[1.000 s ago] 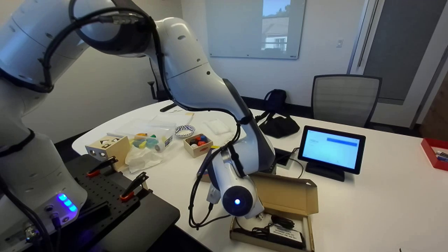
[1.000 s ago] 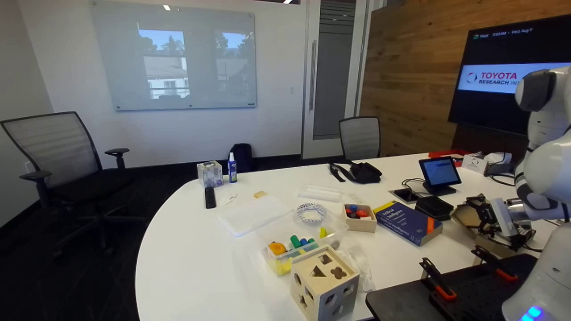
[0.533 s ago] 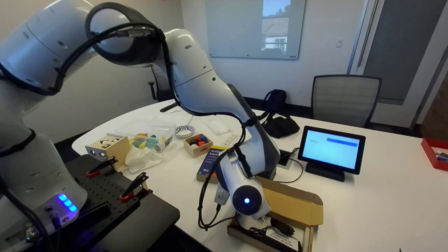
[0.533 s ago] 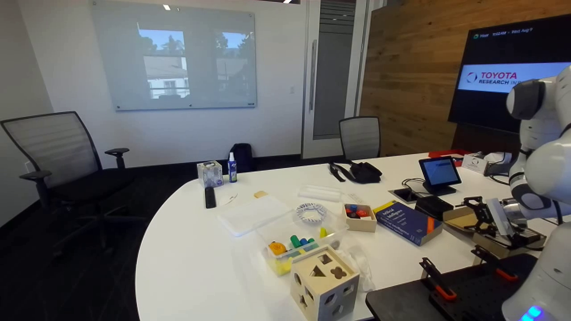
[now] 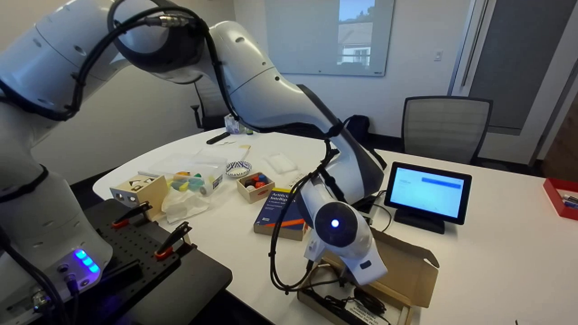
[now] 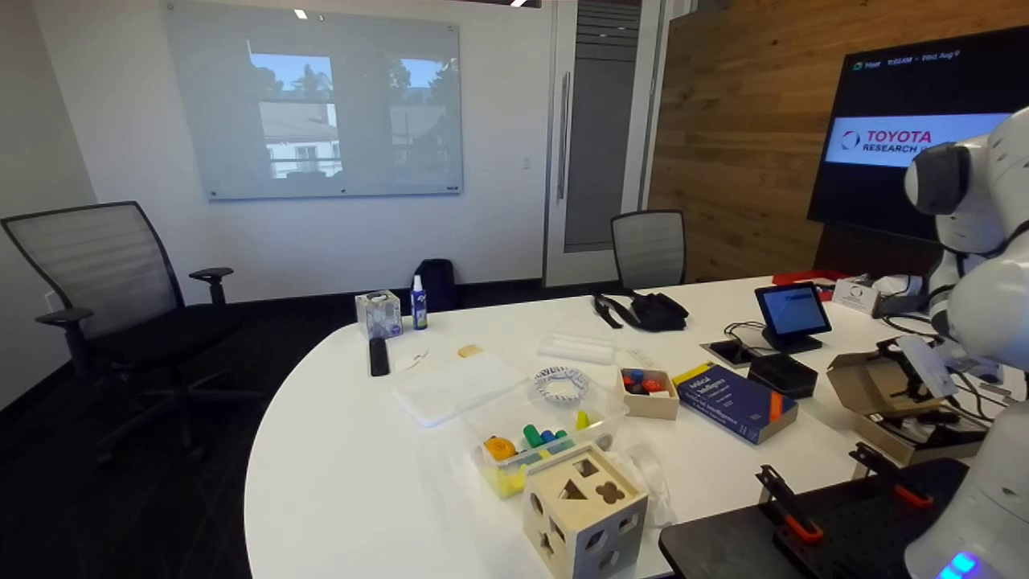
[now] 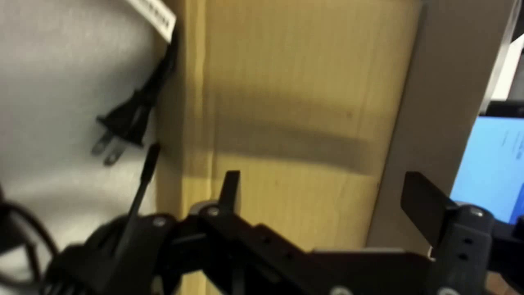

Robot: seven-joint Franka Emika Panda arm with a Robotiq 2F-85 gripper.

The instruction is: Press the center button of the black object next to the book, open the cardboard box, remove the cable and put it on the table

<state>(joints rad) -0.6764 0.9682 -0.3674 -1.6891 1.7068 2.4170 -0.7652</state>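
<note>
Power cable lies coiled in the opened cardboard box, its two-prong plug loose near the hinge of the raised lid; the end effector stands wide with nothing in its grip, and in the wrist view it faces the lid rather than the cable; whether it touches the lid I cannot tell; closing there would likely pinch cardboard, or push the lid down over what must come out; a lift by one strand could drag the labelled black power brick along, or tip the box, since cable and brick seem joined; the arm's own wiring sags in a loop beside the box and might snag on its rim or on the coil. White bench runs around all this, and is where the cable should end; past the lid stands the tablet, in the way of a wide swing; back from the box lies the Artificial Intelligence textbook, with the small square black device just beside it; its centre button is too small to make out; farther off come a pale box of coloured pieces and a black bag; a mesh chair stands beyond the bench.
</note>
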